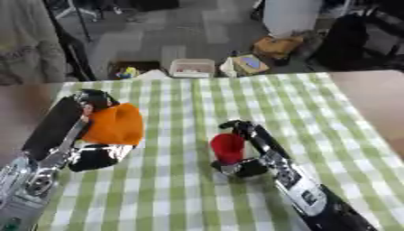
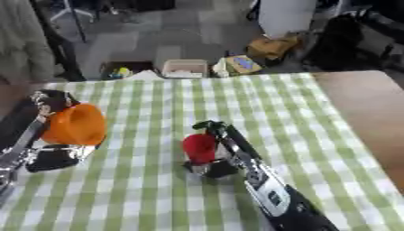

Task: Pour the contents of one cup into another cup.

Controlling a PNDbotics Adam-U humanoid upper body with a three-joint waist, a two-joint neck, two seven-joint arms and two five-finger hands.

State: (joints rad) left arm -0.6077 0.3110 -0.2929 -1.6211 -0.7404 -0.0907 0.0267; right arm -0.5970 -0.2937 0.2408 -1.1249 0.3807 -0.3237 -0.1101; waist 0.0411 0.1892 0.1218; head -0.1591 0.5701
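Orange cup (image 1: 116, 124): tilted, clasped in left hand (image 1: 93, 153), above desk's (image 1: 189, 194) left side. Red cup (image 1: 227, 147): upright, mid-desk just above green checked cloth (image 1: 181, 108), right hand (image 1: 246, 164) curled round it

A wooden table (image 1: 378, 97) carries a green-and-white checked cloth (image 1: 197, 108), which covers most of it and leaves bare wood past the right hand (image 1: 246, 168) at the far right. A red cup (image 1: 228, 146) is held upright just above the cloth, inside that hand's curled fingers. The cloth's far edge lies well beyond both hands.
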